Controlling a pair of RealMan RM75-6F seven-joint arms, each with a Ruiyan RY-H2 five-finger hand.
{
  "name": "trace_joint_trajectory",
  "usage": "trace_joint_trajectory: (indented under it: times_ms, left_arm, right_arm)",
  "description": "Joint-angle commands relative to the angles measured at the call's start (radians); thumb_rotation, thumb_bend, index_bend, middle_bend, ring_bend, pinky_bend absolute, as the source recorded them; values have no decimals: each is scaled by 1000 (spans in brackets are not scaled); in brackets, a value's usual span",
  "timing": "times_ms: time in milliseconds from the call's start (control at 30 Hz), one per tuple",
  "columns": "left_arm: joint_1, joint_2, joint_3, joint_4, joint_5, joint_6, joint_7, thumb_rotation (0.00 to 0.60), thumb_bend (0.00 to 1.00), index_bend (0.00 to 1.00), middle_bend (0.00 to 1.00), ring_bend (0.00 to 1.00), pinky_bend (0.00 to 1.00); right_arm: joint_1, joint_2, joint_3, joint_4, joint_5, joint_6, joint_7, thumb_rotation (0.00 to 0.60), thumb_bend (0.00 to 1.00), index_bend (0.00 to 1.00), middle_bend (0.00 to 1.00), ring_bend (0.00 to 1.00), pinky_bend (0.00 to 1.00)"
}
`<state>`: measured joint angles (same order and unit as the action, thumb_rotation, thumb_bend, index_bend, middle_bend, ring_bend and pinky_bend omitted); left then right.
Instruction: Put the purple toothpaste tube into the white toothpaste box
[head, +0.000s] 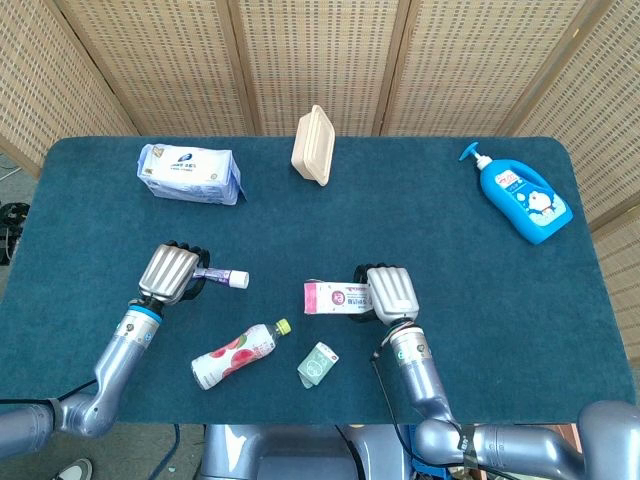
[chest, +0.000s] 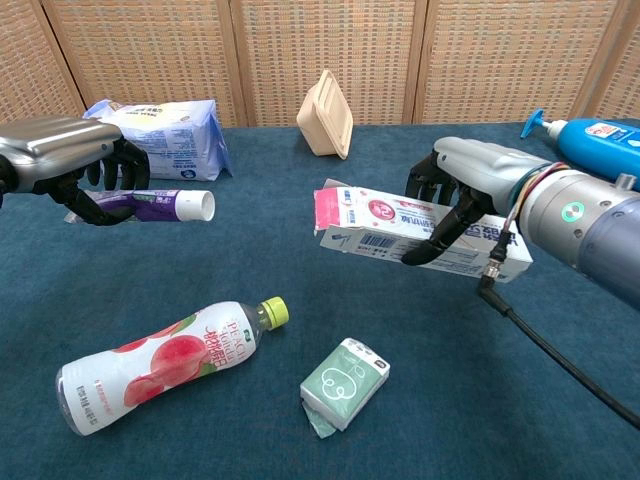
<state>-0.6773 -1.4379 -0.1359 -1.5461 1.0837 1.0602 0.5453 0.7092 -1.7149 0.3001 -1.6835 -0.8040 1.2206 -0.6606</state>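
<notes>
Left robot hand (chest: 70, 165) around toothpaste tube (chest: 160, 205)

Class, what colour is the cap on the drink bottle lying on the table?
Yellow-green cap, clearest in the chest view.

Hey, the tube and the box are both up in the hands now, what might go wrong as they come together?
1. The purple toothpaste tube leads with its wide white cap toward the white toothpaste box; the cap may catch the box's open flap instead of entering.
2. The right hand grips the box across its middle, so squeezing could narrow the opening.
3. The left hand holds the tube's rear; a push might make it slip, dropping onto the table below.
</notes>
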Motion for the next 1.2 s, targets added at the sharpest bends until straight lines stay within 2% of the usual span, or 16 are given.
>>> trace_joint_trajectory:
  times_ms: [33,567,1200]
  left_arm:
    - [-7,-10,1,-10,-1,-2,13,600,546,763,590,441,405]
    - [-32,-50,3,-71,-24,7,68,600,544,763,590,441,405]
    - [-56,-67,-12,-111,-45,26,99,600,544,763,590,440,404]
  right_arm:
    - [3,-5,-2,2,-1,-1,6,600,100,575,497,411,432]
    - [23,-31,3,32,-32,-4,55,600,100,576,497,411,432]
    - [43,-62,-9,9,-47,2,48,600,101,577,497,411,432]
